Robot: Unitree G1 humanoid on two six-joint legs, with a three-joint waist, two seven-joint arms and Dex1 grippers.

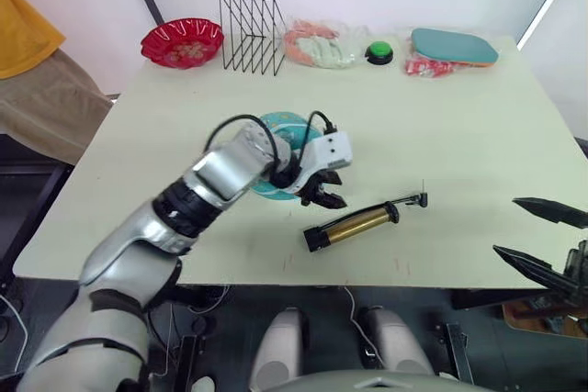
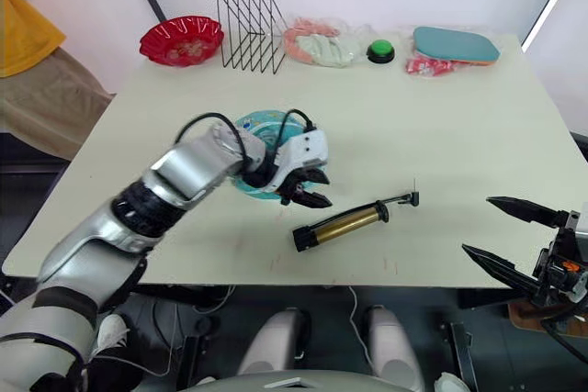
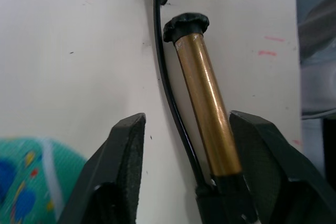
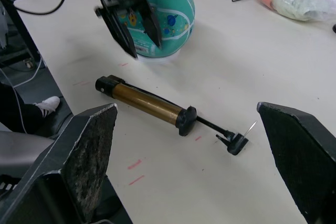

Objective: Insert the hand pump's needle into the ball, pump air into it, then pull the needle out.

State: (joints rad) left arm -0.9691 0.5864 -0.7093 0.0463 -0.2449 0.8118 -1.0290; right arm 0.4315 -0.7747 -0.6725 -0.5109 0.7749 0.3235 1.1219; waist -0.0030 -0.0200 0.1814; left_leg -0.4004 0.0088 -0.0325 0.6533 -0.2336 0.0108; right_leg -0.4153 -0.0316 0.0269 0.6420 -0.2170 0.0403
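The hand pump [image 1: 354,225] lies flat on the pale table, gold barrel toward the front edge. Its black T-handle [image 4: 232,142] points right, with the thin silver needle [image 4: 251,128] sticking up from the nozzle at the hose's end. The teal ball [image 2: 260,126] sits just left of the pump, largely covered by my left arm. My left gripper [image 1: 322,195] is open and hovers between ball and pump. In the left wrist view the barrel [image 3: 207,114] and black hose [image 3: 167,72] show between its fingers [image 3: 123,171]. My right gripper [image 2: 510,236] is open over the table's right front part, holding nothing.
Along the far edge stand a red bowl [image 1: 181,41], a black wire rack [image 1: 251,32], a bag of cloth items [image 1: 320,44], a green button [image 1: 378,52] and a teal paddle [image 1: 454,46]. A chair with brown and yellow cloth [image 1: 37,80] is at the left.
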